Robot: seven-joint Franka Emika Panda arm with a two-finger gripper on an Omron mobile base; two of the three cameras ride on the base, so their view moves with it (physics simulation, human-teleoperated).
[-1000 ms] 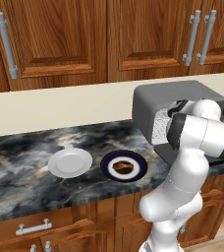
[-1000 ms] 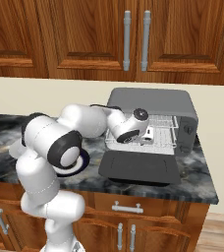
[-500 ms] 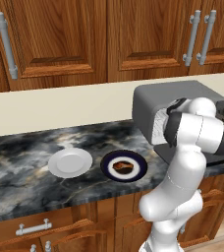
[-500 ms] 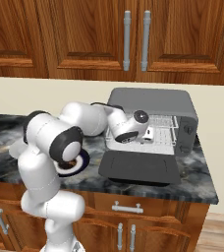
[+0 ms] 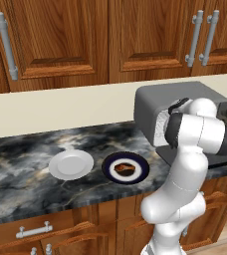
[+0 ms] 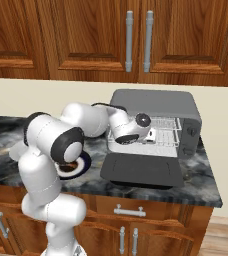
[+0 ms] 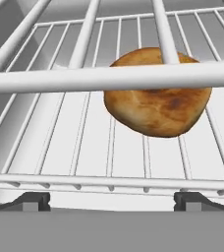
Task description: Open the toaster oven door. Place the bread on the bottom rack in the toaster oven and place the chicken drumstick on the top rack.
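Plates sit on the counter [image 5: 26, 169] far to the left of the pincer [image 6: 153, 136]: a white plate [image 5: 71, 164], then a dark plate [image 5: 126, 168] with the chicken drumstick [image 5: 124, 168] on it. The toaster oven door [image 6: 142, 170] lies flat and open under the pincer. The pincer is at the mouth of the toaster oven [image 6: 158, 107]. Its two tips are wide apart and hold nothing. The bread [image 7: 157, 106] sits on the bottom rack [image 7: 92, 147] just in front of the pincer. The top rack [image 7: 109, 78] crosses above the bread.
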